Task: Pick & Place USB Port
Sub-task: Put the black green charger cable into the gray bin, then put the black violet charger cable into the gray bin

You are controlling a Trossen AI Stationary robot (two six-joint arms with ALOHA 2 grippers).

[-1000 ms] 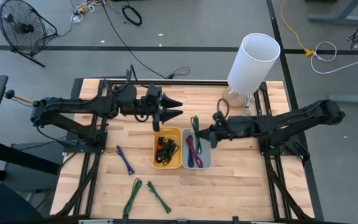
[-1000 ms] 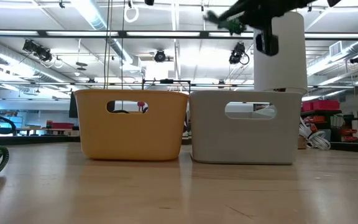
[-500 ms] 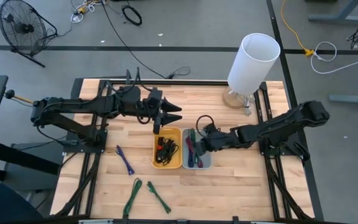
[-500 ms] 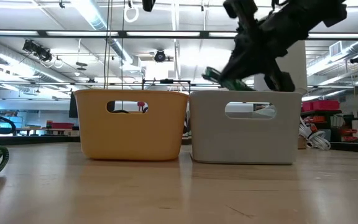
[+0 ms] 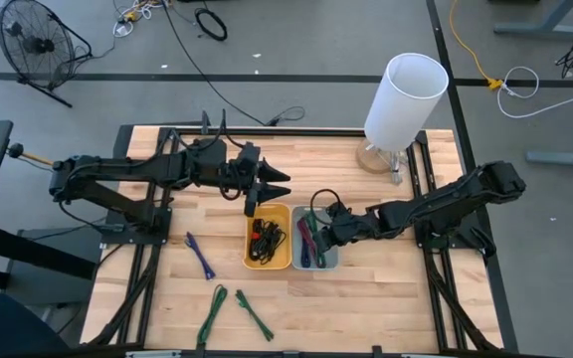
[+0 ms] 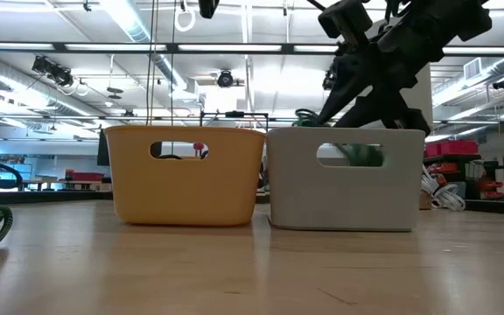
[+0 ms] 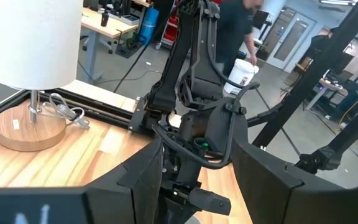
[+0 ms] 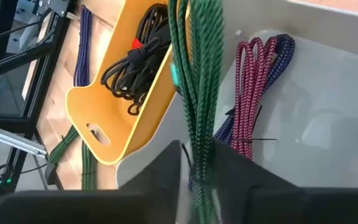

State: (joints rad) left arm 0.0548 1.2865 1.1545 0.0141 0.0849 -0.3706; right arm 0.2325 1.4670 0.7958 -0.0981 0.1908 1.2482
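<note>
From above, the right pincer [image 5: 318, 227] was over the grey bin [image 5: 330, 261] near the worktop's middle, opening around a green cable [image 5: 313, 206] whose length hung into the bin. The left pincer [image 5: 272, 182] waited over the far end of the yellow bin [image 5: 279, 261], its fingers parted and holding nothing.

At worktop level, the cable [image 6: 309, 115] showed at the grey bin's [image 6: 344, 191] rim, under the right arm.

The left wrist view showed the right arm beyond its own spread fingers [image 7: 132, 183].

The right wrist view showed the cable [image 8: 199, 81] between the parting fingers, above the red and blue cables [image 8: 252, 93] already inside.

The step looked like the placing; next the fingers need to finish opening so that the cable falls wholly inside, then lift clear.
</note>
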